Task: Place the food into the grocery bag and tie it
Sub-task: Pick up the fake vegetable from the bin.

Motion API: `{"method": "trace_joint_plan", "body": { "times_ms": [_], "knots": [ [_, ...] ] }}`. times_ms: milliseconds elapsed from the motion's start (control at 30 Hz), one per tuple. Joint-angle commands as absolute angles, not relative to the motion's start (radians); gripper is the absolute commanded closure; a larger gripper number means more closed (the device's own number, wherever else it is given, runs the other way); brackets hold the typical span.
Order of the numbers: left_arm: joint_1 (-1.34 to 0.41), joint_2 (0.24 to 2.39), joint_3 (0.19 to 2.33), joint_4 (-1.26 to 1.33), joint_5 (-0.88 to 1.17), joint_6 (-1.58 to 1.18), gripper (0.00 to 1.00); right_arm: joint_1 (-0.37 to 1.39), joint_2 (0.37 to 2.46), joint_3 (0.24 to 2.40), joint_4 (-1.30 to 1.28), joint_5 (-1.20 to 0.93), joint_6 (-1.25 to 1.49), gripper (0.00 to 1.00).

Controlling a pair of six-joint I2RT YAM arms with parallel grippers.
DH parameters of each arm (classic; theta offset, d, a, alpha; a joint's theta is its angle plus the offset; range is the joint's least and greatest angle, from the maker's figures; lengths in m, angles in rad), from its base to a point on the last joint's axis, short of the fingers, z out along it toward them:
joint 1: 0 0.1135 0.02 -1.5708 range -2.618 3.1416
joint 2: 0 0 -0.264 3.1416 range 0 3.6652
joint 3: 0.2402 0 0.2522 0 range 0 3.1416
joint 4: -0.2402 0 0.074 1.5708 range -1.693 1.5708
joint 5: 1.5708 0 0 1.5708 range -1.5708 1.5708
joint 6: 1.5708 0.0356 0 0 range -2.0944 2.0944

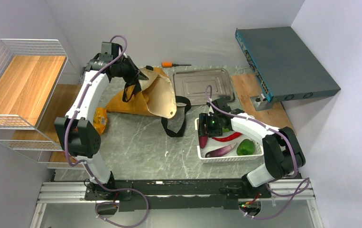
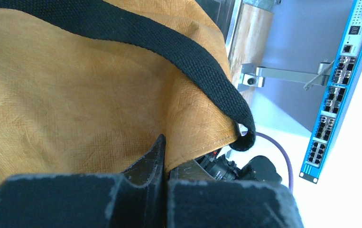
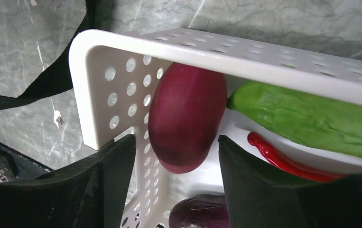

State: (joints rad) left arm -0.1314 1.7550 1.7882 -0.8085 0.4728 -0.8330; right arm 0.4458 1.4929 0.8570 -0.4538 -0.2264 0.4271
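Two arms at work | left gripper (image 2: 164, 156) clamped on the rim of the grocery bag (image 1: 157, 97), held up at the table's far side | right gripper (image 3: 175, 142) spread astride the magenta root (image 3: 186, 114) in the white basket (image 3: 122, 52) | risk: finger snags basket wall, or rounded root slips free

A robotics lab bench: white robot arms (image 1: 89, 90) bolted to an aluminium rail (image 1: 65, 192) at the near edge, plain white walls (image 1: 193, 28) close around, a blue network switch (image 1: 283, 57) at far right.
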Motion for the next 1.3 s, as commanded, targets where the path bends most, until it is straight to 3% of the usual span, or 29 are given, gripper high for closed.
{"method": "trace_joint_plan", "body": {
  "times_ms": [0,100,300,400,1267],
  "knots": [
    [-0.133,1.69,1.793,-0.773,0.49,-0.834,1.0,0.443,1.521,0.88,-0.444,-0.232,0.407,0.37],
    [-0.133,1.686,1.789,-0.773,0.489,-0.833,1.0,0.443,1.525,0.879,-0.447,-0.232,0.409,0.44],
    [-0.134,1.686,1.787,-0.77,0.496,-0.838,1.0,0.443,1.517,0.874,-0.451,-0.227,0.415,0.86],
    [-0.134,1.689,1.79,-0.77,0.498,-0.84,1.0,0.443,1.515,0.875,-0.457,-0.22,0.417,0.99],
    [-0.133,1.687,1.802,-0.774,0.492,-0.837,1.0,0.443,1.472,0.974,-0.578,-0.182,0.372,1.0]
  ]
}}
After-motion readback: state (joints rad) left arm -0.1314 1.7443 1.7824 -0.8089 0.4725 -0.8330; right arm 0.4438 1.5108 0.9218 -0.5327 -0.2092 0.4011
